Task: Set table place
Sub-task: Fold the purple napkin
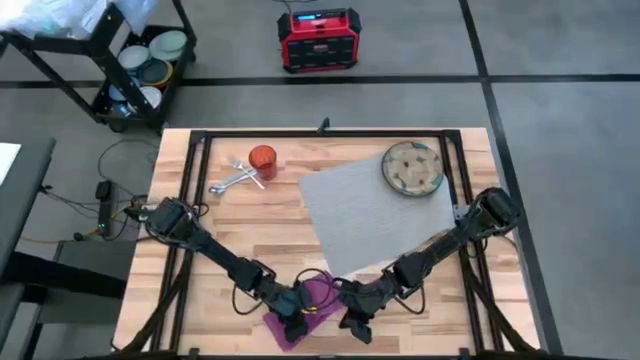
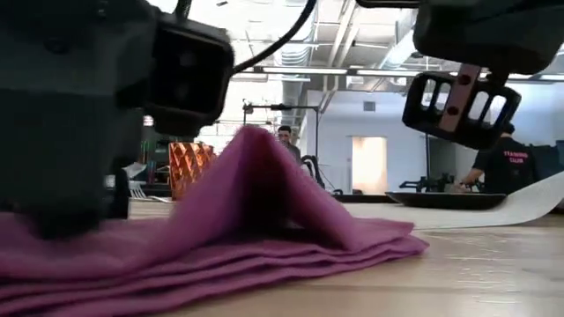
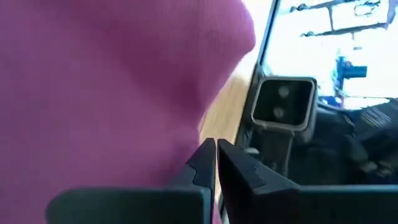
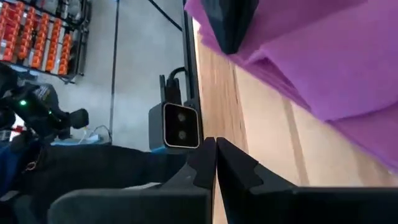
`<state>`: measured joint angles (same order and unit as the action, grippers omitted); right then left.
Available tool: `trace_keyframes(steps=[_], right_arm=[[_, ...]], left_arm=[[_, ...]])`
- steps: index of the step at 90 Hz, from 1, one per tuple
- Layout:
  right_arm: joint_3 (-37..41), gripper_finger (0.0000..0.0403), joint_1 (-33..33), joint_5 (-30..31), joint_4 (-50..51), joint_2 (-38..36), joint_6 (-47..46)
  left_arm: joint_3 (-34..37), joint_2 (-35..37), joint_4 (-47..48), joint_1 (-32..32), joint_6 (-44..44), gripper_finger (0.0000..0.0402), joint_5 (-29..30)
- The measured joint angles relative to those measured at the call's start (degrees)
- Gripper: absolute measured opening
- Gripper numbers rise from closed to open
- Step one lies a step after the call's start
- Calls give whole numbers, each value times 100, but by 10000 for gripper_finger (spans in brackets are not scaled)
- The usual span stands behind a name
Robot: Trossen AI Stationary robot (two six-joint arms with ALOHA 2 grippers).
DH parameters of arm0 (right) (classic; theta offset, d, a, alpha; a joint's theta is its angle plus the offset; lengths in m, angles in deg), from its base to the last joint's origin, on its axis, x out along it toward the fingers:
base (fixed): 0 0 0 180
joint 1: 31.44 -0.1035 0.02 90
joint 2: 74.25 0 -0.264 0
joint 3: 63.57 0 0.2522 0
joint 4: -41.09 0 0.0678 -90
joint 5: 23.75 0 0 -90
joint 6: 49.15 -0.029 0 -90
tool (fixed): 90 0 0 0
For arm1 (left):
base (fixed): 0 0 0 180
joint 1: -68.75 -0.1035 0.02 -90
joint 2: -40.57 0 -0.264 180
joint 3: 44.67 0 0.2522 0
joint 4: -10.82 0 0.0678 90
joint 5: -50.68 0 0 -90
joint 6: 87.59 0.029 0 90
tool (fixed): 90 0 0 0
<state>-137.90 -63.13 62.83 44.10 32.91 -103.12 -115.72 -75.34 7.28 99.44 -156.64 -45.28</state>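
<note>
We see a magenta napkin (image 1: 303, 305) on light wooden planks (image 1: 250, 225). The mat (image 1: 360, 215) is grey and ribbed, the plate (image 1: 412, 168) beige and patterned, the cup (image 1: 262, 161) orange.

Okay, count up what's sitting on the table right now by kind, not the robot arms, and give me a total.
Grey mat: 1
Patterned plate, resting on the mat's far right corner: 1
Orange cup: 1
Magenta napkin, at the near edge between the two grippers: 1
Steel cutlery, piled crossed beside the cup: pieces cannot be told apart, counted as 1 pile
Total: 5
</note>
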Motion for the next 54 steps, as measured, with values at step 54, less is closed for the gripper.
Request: trace_keyframes(steps=[54], right_arm=[[-2, 0, 316, 332, 948, -3, 305]], left_arm=[[-524, 600, 455, -829, 1229, 0, 107]])
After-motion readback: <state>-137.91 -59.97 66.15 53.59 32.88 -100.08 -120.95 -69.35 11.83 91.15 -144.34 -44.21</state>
